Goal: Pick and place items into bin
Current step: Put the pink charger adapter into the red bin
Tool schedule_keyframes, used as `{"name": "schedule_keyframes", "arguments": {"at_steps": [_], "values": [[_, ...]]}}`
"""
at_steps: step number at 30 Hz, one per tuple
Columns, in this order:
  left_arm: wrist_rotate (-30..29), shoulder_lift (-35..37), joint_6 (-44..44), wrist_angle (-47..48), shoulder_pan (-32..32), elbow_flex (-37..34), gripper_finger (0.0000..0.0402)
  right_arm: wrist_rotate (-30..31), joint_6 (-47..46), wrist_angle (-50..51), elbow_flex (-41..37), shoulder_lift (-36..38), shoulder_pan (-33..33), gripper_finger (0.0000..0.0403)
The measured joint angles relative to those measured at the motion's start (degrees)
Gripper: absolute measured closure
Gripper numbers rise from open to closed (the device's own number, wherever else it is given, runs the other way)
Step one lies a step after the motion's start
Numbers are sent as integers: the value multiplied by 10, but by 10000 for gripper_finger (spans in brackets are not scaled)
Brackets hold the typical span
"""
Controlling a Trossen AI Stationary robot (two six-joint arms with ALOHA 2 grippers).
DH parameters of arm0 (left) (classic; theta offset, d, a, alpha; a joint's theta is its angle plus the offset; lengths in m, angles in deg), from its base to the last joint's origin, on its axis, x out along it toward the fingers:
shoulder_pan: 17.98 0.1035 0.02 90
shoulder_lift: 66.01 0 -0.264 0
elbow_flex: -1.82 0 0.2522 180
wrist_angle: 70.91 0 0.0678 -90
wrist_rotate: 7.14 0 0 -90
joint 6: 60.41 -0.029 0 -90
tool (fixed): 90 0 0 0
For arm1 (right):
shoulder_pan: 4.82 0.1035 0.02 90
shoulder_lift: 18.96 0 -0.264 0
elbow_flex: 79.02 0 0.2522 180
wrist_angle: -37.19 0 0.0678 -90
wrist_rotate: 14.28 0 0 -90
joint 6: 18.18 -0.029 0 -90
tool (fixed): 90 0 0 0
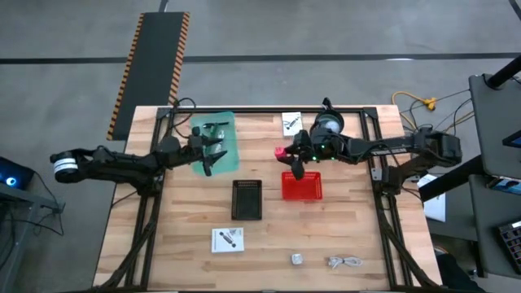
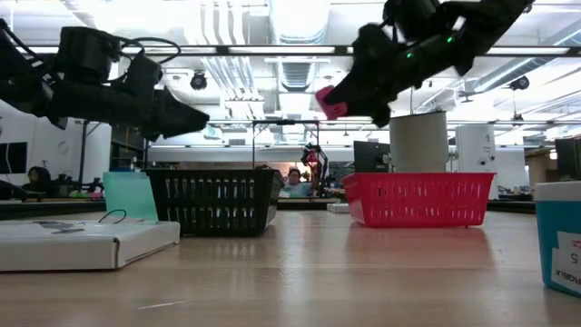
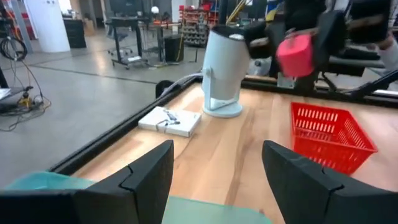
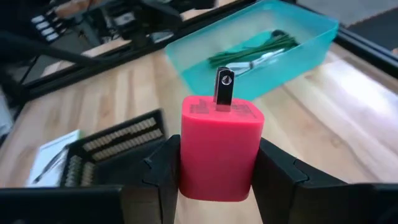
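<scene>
Right hand [image 4: 217, 171] clamps pink plug [image 4: 219, 146], prong pointing forward.

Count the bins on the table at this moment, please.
3. The teal bin sits at the far left under the left gripper; the black bin is in the middle; the red bin is right of it, below the right gripper. None looks hidden.

Wooden desk [image 1: 269, 244]; pale jug [image 3: 222, 71] standing near the far edge; yellow cable [image 1: 419, 102] on the floor beyond.
</scene>
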Motion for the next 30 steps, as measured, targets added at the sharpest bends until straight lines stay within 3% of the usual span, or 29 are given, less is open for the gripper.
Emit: {"name": "schedule_keyframes", "arguments": {"at_steps": [11, 30], "values": [[0, -62, 2, -127, -5, 0, 174, 27, -11, 139, 0, 91, 14, 261], [3, -83, -4, -160, -5, 0, 174, 41, -141, 301, 0, 89, 28, 261]]}}
